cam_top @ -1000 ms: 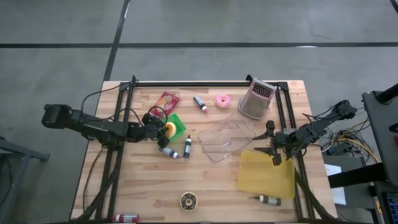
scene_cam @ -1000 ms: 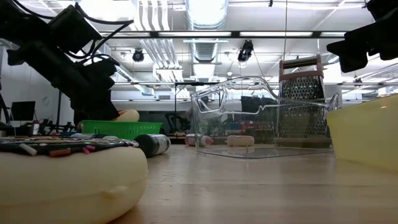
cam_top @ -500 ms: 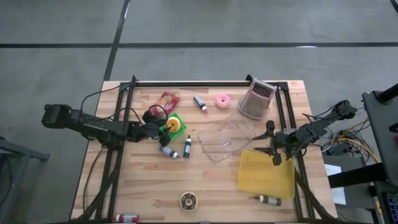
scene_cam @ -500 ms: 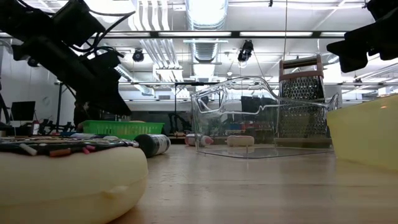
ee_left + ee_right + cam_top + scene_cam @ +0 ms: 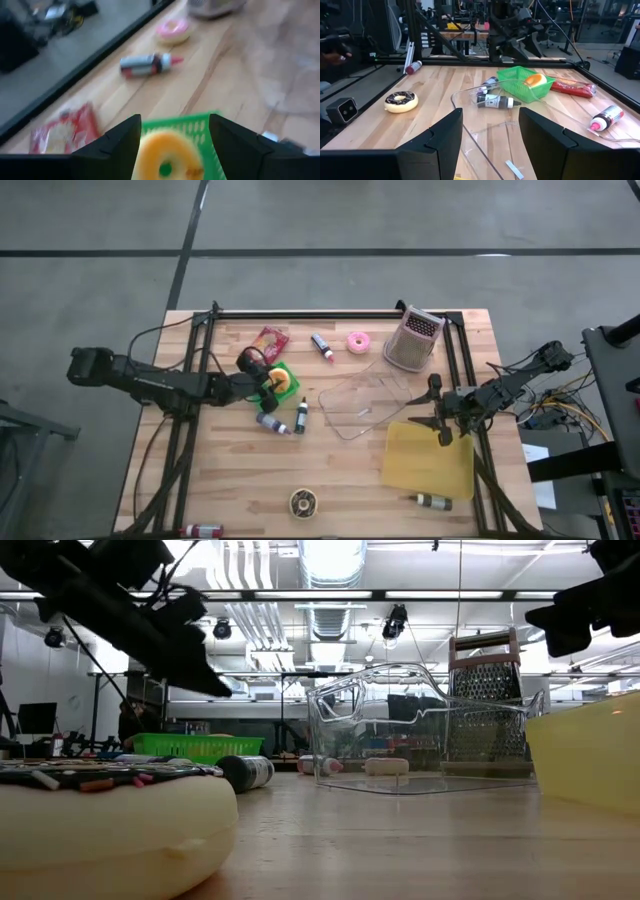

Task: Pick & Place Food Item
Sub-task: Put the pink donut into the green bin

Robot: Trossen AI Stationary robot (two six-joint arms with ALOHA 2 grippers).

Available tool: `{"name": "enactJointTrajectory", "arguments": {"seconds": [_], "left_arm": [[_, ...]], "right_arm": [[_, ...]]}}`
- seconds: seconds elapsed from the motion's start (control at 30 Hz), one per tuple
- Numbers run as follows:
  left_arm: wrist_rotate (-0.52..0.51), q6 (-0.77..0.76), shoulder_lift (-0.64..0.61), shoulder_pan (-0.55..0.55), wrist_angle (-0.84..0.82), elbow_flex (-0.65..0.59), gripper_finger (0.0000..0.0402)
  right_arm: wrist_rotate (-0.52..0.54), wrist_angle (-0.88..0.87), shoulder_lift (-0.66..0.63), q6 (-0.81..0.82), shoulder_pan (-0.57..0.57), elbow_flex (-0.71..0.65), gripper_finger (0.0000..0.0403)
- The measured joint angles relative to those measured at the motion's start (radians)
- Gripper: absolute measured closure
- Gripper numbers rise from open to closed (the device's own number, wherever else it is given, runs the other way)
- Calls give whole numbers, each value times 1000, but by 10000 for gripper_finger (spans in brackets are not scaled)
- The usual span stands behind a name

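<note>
The yellow ring-shaped doughnut (image 5: 281,383) lies in the small green mesh basket (image 5: 287,370), left of the desk's middle in the overhead view, and the left claw (image 5: 262,383) hovers just above it with its jaws standing wide and nothing held; the placing step therefore appears complete, and the release is the step in hand. The next move, as a judgement, calls for lifting that arm clear without catching the basket rim. The right claw (image 5: 437,423) waits at about three o'clock, also spread and empty, over the yellow plastic tray (image 5: 430,463) and beside the clear plastic container (image 5: 365,403). The wooden slatted desk (image 5: 230,470) also carries a pink doughnut (image 5: 358,341), a metal grater (image 5: 413,338) and a red snack packet (image 5: 268,340). The low view shows ceiling ducts and strip lights beyond.
</note>
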Motion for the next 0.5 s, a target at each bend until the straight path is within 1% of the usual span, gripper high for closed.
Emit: {"name": "enactJointTrajectory", "arguments": {"seconds": [0.17, 0.27, 0.33, 0.5], "left_arm": [[107, 132, 0, 0, 154, -2, 165], [171, 187, 0, 0, 214, -2, 165], [194, 217, 0, 0, 247, -2, 165], [236, 277, 0, 4, 348, -3, 165]], "right_arm": [[5, 32, 0, -12, 0, -10, 211], [62, 34, 1, -20, 0, -10, 211], [83, 48, 3, -40, 0, -11, 211], [85, 223, 62, -159, -6, -13, 211]]}}
